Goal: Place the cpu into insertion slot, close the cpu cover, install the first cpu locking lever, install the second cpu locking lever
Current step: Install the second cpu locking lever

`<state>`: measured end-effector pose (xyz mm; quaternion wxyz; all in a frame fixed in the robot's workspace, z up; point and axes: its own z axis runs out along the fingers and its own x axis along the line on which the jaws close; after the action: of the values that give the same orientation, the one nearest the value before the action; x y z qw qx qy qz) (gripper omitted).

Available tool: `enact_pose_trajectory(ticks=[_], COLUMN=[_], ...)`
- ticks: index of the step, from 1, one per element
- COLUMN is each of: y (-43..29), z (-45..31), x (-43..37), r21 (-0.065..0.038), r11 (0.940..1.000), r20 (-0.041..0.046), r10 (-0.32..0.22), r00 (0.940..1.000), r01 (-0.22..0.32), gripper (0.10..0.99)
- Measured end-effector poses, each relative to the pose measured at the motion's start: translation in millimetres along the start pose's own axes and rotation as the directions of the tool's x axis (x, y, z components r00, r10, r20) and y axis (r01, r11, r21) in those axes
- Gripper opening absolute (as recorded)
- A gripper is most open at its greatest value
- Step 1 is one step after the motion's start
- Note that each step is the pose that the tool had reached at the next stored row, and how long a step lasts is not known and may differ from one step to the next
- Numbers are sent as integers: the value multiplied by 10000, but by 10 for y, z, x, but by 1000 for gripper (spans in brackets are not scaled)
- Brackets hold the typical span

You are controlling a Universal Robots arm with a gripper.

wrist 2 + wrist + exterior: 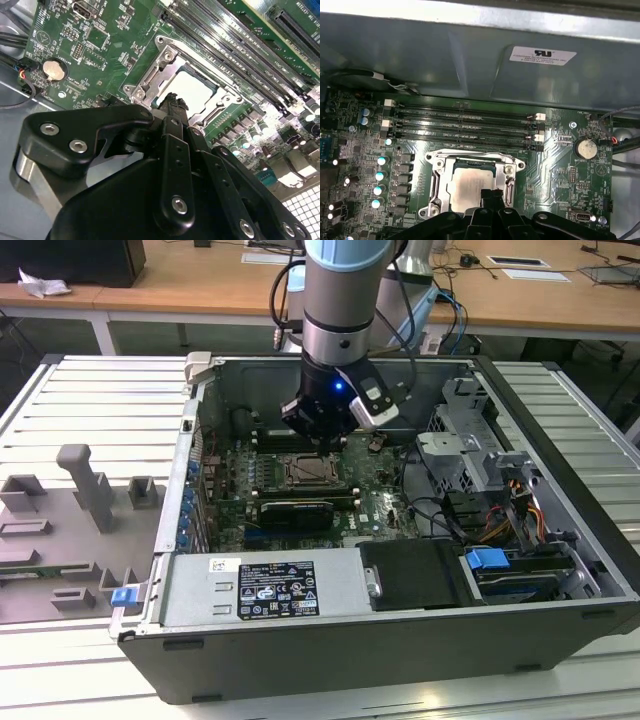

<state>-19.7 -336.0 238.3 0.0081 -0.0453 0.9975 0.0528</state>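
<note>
From where I stand, the gripper [172, 102] hangs low inside the open computer case [560, 630], its fingers [492, 196] pressed together with nothing between them, tips just over the near edge of the insertion slot [436, 176]. The cpu [466, 185] lies seated in that socket, pale face up, with the cpu cover [161, 64] closed around it, its window framing the chip. Beyond run the long black memory slots [465, 125]. My worry: tips this close could scrape the chip or slip off a thin lever onto the green board [560, 165].
</note>
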Motion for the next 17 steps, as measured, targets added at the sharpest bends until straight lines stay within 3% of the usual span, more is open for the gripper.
enact_pose_trajectory(ticks=[6, 10, 12, 13, 15, 16, 17], y=[-45, -39, -52, -119, -240, -400, -404], z=[-9, -91, -96, -101, -40, -22, -23], x=[4, 3, 3, 19, 46, 92, 152], r21=[2, 1, -2, 0, -9, -42, -141], r11=[10000, 10000, 10000, 10000, 10000, 10000, 9999], r20=[0, 0, 1, 1, -3, -6, 4], r10=[0, 0, -2, 0, 0, 1, 2], r00=[10000, 10000, 10000, 10000, 10000, 10000, 10000], r01=[0, 0, 2, 0, 0, -1, -2], gripper=[106, 106, 106, 106, 106, 106, 106])
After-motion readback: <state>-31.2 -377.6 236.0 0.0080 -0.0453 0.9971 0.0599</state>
